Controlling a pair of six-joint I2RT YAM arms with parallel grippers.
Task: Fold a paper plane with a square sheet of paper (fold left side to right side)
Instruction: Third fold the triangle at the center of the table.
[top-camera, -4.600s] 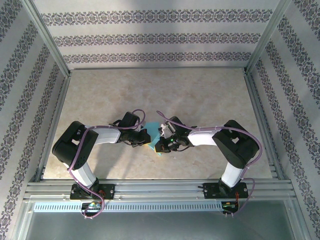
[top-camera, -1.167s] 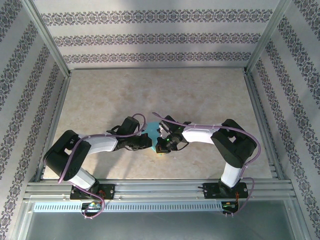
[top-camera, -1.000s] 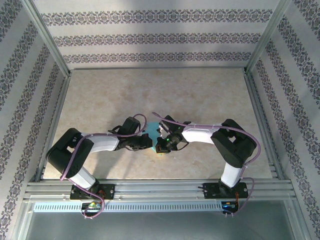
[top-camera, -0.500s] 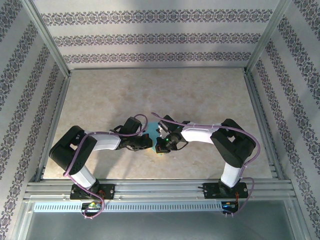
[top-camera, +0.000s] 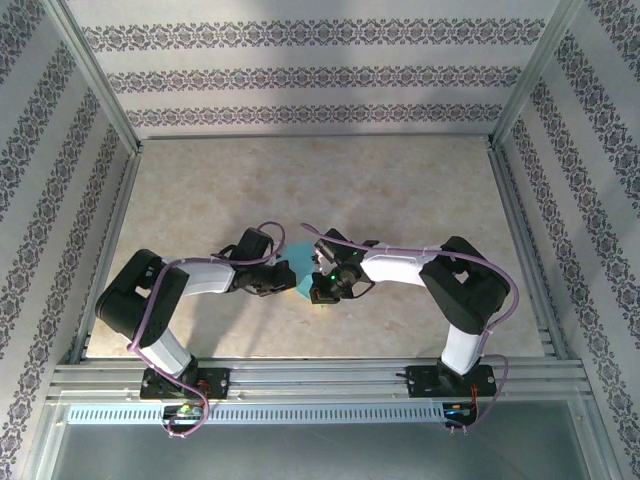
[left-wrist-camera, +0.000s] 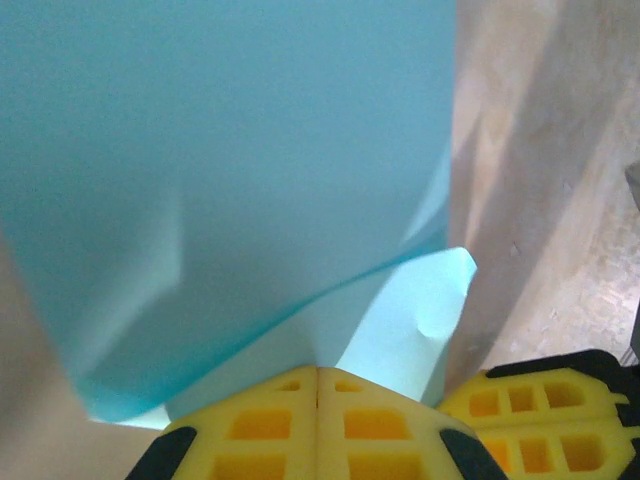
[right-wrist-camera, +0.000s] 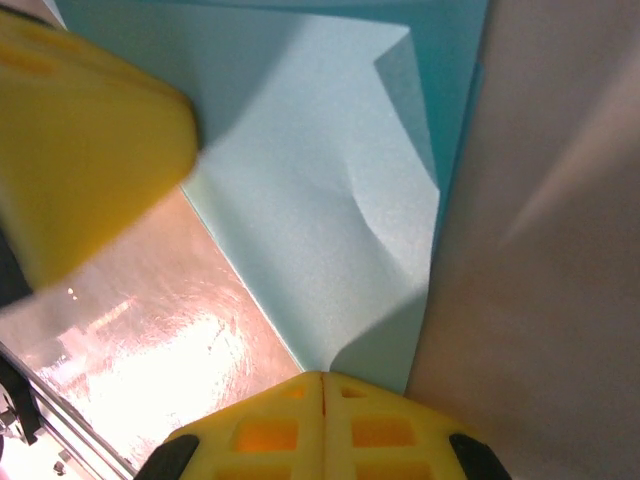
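The square sheet of paper (top-camera: 300, 264) is cyan-blue and partly folded over, low over the tabletop between my two arms. In the left wrist view the paper (left-wrist-camera: 250, 150) rises as a curved doubled sheet from the seam of my left gripper (left-wrist-camera: 318, 372), which is shut on its edge. The paper's lower corner (right-wrist-camera: 330, 200) runs into my right gripper (right-wrist-camera: 322, 378), shut on it. From above, the left gripper (top-camera: 288, 286) and the right gripper (top-camera: 316, 294) sit tip to tip. No paper plane shape is visible.
The beige table (top-camera: 400, 190) lies inside a metal-framed enclosure with patterned walls. An aluminium rail (top-camera: 320, 378) runs along the near edge, holding both arm bases. The other gripper's yellow finger shows at each wrist view's edge (left-wrist-camera: 540, 400) (right-wrist-camera: 80, 150).
Over the last second the left wrist has drawn slightly left, so a little more cyan paper shows between the grippers. The right arm has barely moved. Both grips stay shut.
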